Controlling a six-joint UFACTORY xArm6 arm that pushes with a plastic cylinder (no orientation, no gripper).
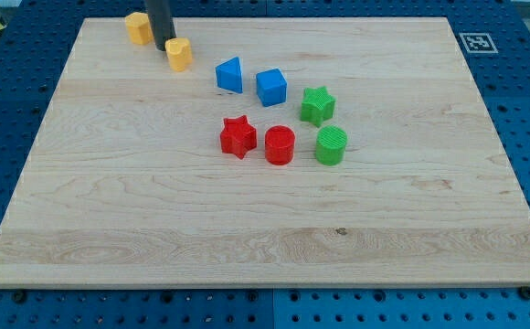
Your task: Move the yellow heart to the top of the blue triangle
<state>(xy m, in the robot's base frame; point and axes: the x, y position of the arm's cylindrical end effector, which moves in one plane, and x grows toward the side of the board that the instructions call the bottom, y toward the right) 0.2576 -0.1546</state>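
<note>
My tip point(163, 46) is touching the yellow heart point(180, 55) at its 10 o'clock; you're seeing the blue triangle point(230, 75) sitting at the heart's 4 o'clock; no fingers here.

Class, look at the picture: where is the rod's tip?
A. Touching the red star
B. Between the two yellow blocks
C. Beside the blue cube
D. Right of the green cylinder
B: my tip sits between the yellow block at the view's top left and the yellow heart.

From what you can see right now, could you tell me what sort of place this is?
Probably a robotics lab bench. A pale wooden board lies on a blue perforated table with a printed marker tag at its corner, and my tip sits beside the yellow heart, among small coloured blocks.
</note>
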